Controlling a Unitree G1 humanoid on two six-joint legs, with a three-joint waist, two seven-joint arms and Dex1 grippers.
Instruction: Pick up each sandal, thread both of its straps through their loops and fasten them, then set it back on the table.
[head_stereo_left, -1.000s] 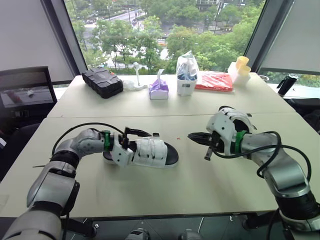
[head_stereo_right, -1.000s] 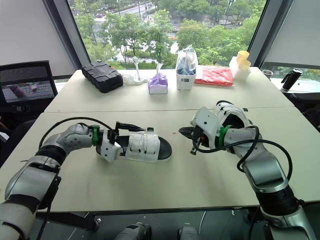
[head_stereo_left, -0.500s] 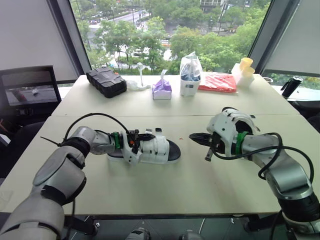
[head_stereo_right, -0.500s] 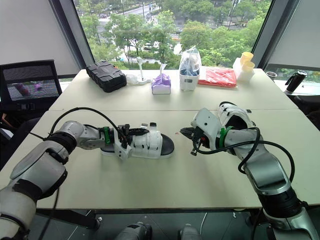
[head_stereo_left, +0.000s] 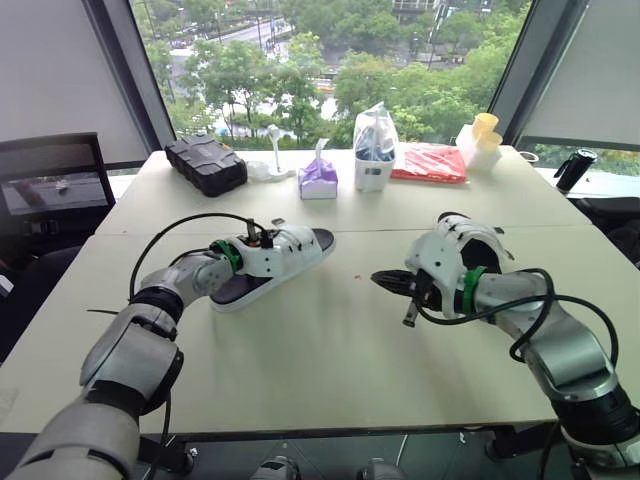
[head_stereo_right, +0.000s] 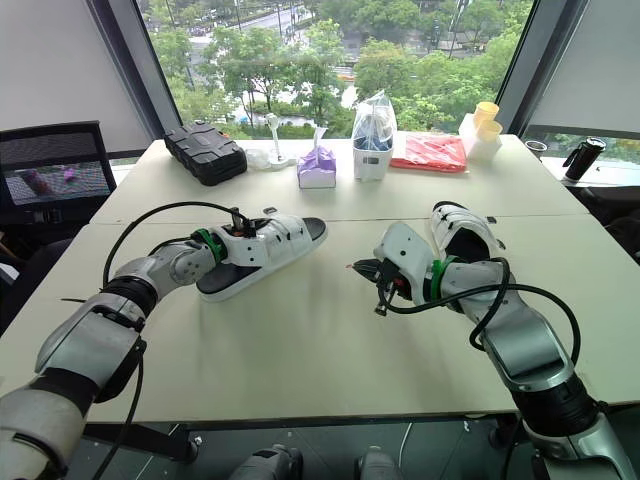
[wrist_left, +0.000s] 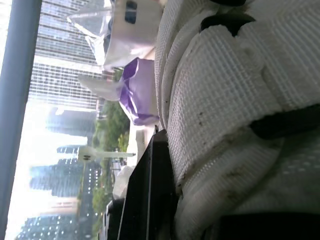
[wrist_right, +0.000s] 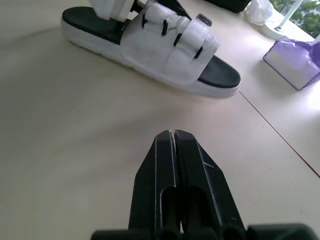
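L hand (head_stereo_left: 262, 240) grips sandal (head_stereo_left: 295, 250) by upper, toe tilted off tabletop (head_stereo_left: 330, 350); R hand (wrist_right: 172, 137) closed, empty, well apart — step judged setting sandal back on table — next needs L hand to set it down and let go.

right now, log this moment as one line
left gripper shut on sandal | right gripper fingers shut, empty, above table | second sandal on table by right arm
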